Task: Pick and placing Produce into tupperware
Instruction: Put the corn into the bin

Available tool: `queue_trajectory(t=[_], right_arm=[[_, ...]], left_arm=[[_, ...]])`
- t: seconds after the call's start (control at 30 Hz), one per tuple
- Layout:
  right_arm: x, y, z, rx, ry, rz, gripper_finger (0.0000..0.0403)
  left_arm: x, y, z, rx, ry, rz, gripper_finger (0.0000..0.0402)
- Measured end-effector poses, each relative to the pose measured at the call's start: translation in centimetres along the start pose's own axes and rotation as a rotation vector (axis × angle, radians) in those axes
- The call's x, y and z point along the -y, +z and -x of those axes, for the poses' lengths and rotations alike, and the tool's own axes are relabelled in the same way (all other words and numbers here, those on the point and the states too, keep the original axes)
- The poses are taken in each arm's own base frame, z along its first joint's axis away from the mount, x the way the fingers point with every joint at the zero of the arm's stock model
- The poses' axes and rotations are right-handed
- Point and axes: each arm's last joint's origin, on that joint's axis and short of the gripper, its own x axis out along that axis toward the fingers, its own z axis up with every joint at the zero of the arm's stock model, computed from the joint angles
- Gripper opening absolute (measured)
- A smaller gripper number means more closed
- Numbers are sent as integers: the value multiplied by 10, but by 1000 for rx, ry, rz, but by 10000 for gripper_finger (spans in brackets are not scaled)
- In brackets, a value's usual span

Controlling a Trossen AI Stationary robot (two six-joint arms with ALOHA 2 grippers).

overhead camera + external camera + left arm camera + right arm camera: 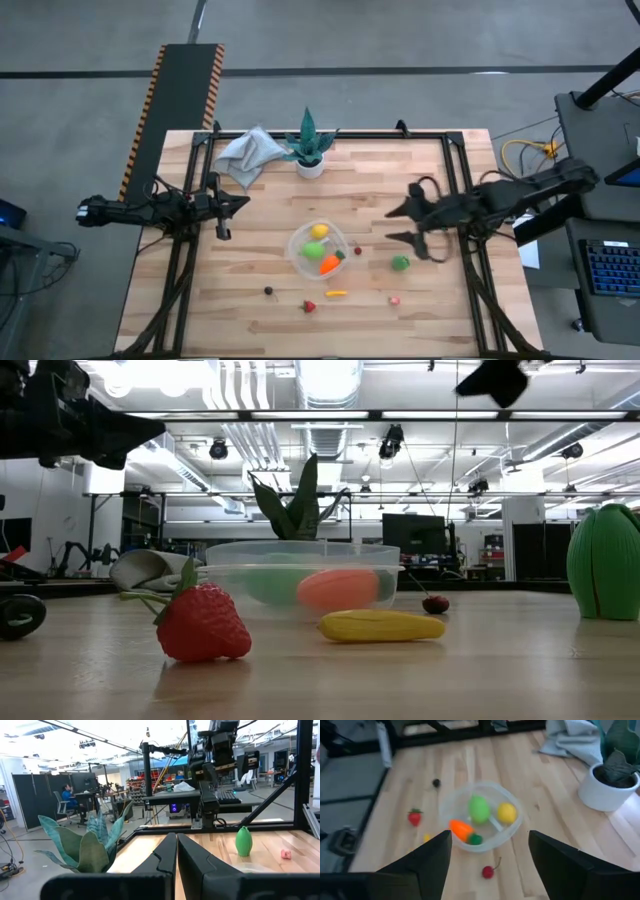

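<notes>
The round clear tupperware (318,250) (481,815) (300,575) sits mid-table and holds a yellow lemon (506,812), a green piece (479,808), an orange carrot (460,828) and a small green bit (475,839). Lying on the table around it are a cherry (357,250), a green piece (400,263), a pink bit (394,299), a yellow piece (336,294), a strawberry (309,306) and a dark bit (268,291). My right gripper (398,225) (490,839) hangs open above the table, right of the tupperware. My left gripper (235,205) (176,855) is shut, raised at the table's left.
A teal spiky plant in a white pot (309,150) stands near the far edge. A grey cloth (248,152) lies left of it. A black frame (455,150) runs around the table. Bare wood shows at the near left (190,300).
</notes>
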Motion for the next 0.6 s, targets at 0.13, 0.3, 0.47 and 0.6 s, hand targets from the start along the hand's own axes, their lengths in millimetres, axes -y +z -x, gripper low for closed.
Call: queue_trajectory(t=[0.13, 0.3, 0.47, 0.6], right_arm=[[1, -18, 26, 51, 25, -26, 249], [5, -43, 39, 62, 50, -24, 248], [10, -70, 35, 10, 78, -40, 244], [12, -88, 28, -63, 136, -124, 242]], left_arm=[[0, 1, 0, 6, 1, 2, 0], [0, 1, 0, 6, 1, 2, 0], [0, 1, 0, 6, 1, 2, 0], [0, 1, 0, 6, 1, 1, 0]])
